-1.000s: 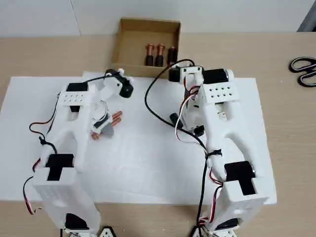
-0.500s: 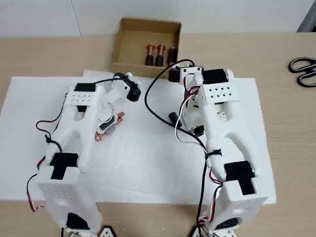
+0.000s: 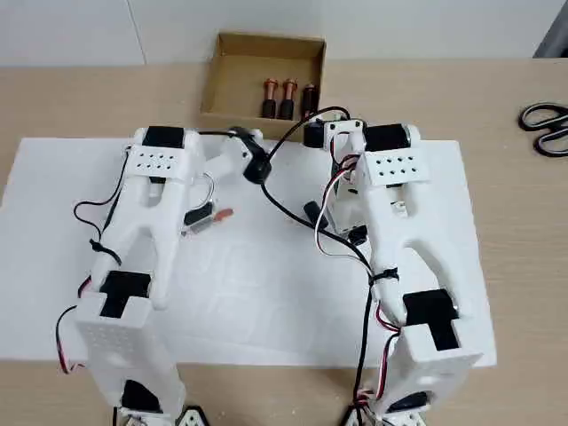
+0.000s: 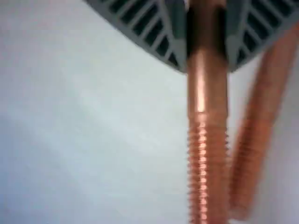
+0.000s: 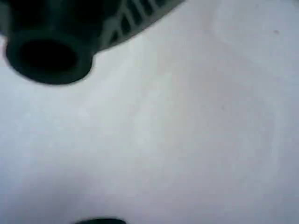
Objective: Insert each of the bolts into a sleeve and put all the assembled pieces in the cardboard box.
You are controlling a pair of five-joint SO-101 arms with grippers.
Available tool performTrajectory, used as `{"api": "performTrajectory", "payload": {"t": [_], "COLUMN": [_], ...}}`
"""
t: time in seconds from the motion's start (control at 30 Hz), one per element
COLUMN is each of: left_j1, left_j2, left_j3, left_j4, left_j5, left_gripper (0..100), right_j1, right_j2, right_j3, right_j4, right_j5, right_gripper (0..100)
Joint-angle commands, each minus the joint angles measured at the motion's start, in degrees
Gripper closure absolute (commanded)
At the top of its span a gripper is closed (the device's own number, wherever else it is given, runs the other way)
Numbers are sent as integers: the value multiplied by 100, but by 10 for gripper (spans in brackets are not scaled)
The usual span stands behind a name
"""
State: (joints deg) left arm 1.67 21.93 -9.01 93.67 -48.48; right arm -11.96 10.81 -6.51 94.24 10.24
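My left gripper (image 3: 206, 218) is shut on a copper bolt (image 3: 223, 213) just above the white mat's middle left. In the left wrist view the bolt (image 4: 207, 140) hangs threaded end out between the grey fingers (image 4: 140, 32). A second, blurred copper bolt (image 4: 259, 126) shows beside it, and I cannot tell whether it is held. My right gripper (image 3: 334, 211) is shut on a black sleeve (image 3: 312, 212), whose hollow end (image 5: 46, 57) faces the camera. The cardboard box (image 3: 232, 82) at the back holds three assembled pieces (image 3: 288, 98).
Another black piece (image 3: 357, 235) lies on the white mat (image 3: 266, 302) under the right arm. A black cable (image 3: 277, 200) loops between the two arms. Scissors (image 3: 546, 124) lie on the wooden table at the far right.
The left arm has shifted slightly toward the middle and back, carrying the copper bolt. The right arm has stayed still.
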Motion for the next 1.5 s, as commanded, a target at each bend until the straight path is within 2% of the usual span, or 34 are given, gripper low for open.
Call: {"api": "performTrajectory", "payload": {"t": [0.0, 0.1, 0.27, 0.5, 0.67, 0.9, 1.07, 1.2, 1.27, 1.47], "left_j1": [35, 44, 97, 281, 352, 334, 299, 281, 202, -123], "left_j2": [-88, -79, -44, -35, -35, -35, -88, -105, -105, -105], "left_j3": [-259, -251, -242, -242, -242, -242, -268, -400, -716, -1288], "left_j4": [141, 273, 598, 571, 202, 193, 220, 290, 642, 659], "left_j5": [-264, -642, -1732, -2875, -2866, -2699, -2664, -2066, -1908, -1266], "left_gripper": [994, 994, 994, 994, 990, 849, 840, 840, 840, 840], "right_j1": [31, 31, 31, 48, 48, 40, 48, 75, 136, 681], "right_j2": [-347, -347, -347, -347, -347, -347, -347, -374, -374, -391], "right_j3": [-246, -246, -246, -246, -246, -246, -246, -246, -255, -281], "right_j4": [48, 48, 48, 48, 48, 48, 48, 48, 48, 48], "right_j5": [62, 62, 70, 70, 70, 70, 70, 79, 88, 88], "right_gripper": [995, 995, 995, 995, 995, 995, 995, 995, 995, 995]}}
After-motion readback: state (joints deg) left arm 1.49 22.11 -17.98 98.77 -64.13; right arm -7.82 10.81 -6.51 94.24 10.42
